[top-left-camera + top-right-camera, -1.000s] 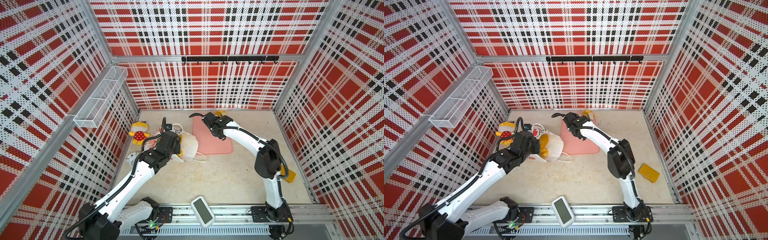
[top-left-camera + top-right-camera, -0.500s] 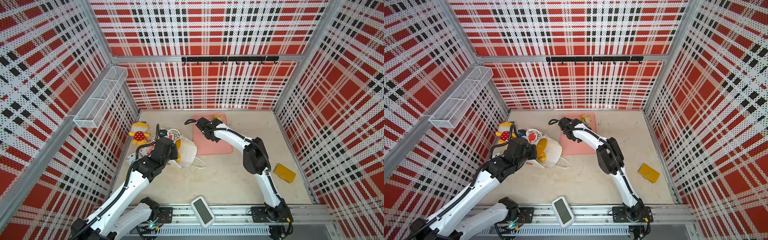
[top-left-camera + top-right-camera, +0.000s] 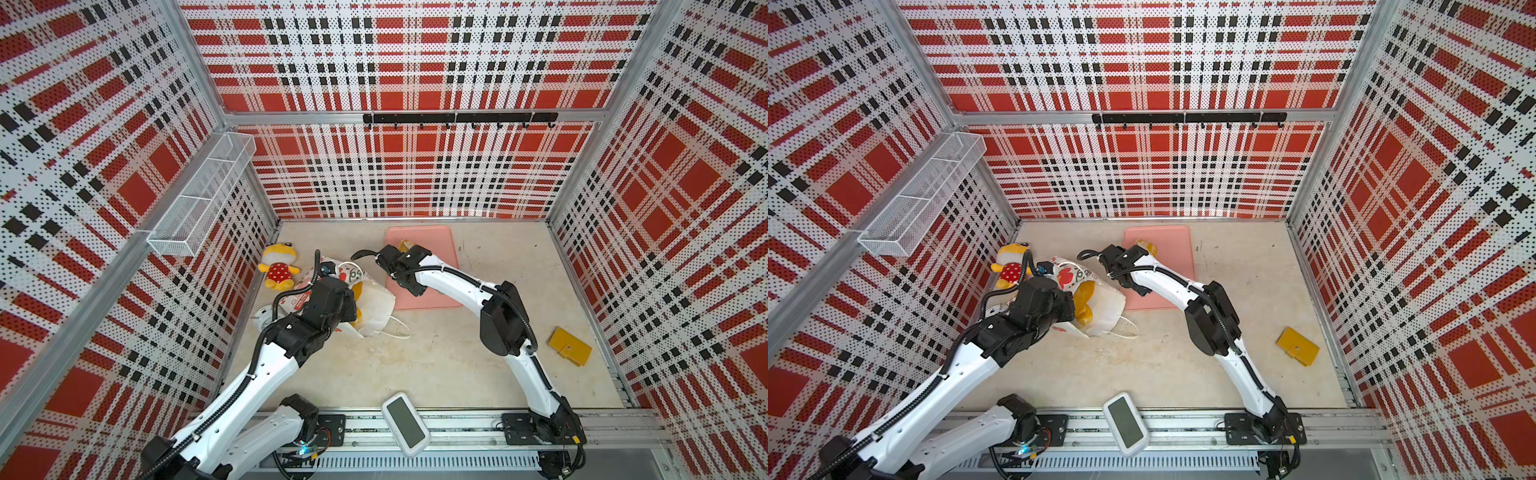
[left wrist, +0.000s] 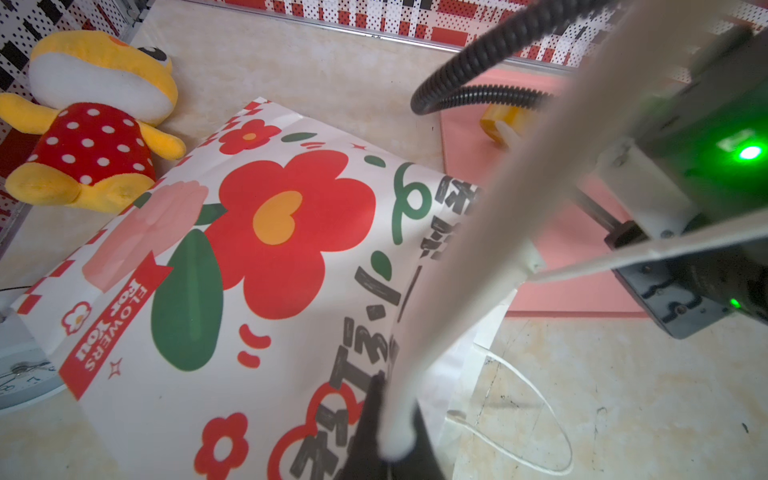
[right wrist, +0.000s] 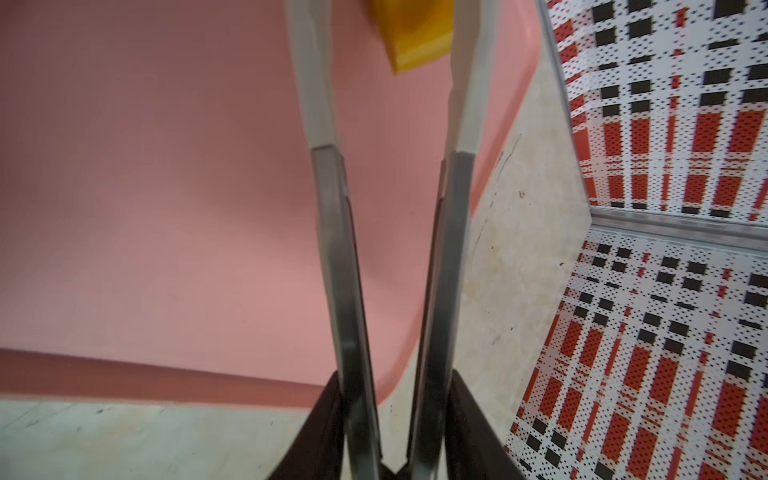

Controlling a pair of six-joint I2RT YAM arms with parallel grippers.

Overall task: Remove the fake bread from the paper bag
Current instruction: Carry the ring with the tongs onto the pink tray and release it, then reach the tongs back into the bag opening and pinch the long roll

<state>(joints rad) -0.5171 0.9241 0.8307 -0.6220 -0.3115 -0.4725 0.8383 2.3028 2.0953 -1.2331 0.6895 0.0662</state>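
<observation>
Golden bread [image 3: 1084, 296] looks light and slick; grip its middle. Your left gripper [image 3: 1068, 308] pinches the bag [image 4: 270, 249], right gripper [image 5: 392, 25] barely parted.

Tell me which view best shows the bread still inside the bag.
The top views: yellow bread lies in the mouth of the paper bag, partly behind the left arm. Left wrist shows only the bag's printed face; right wrist shows neither.

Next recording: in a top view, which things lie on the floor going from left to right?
yellow plush toy → paper bag → pink tray → flat yellow item
</observation>
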